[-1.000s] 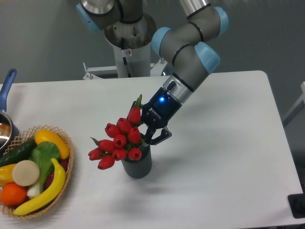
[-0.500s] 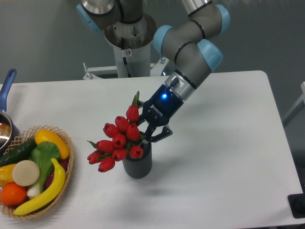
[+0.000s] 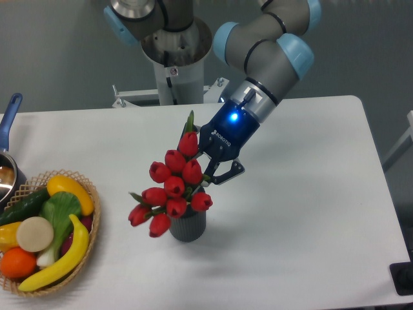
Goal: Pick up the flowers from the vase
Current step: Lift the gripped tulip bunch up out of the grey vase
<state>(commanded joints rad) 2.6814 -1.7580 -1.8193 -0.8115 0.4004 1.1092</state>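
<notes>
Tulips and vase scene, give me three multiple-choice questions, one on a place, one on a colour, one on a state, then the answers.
1. Where is the woven fruit basket on the table?
A. front left
B. far right
C. behind the robot base

2. What colour are the tulips?
A. yellow
B. red
C. white

3. What is the pincer doing?
A. hanging open far from the bunch
B. closed on the tulip bunch above the ribbed vase
C. gripping the banana

Answers: 1 A, the basket sits at the front left edge. 2 B, every bud is red. 3 B, its fingers clamp the stems just above the vase.
</notes>
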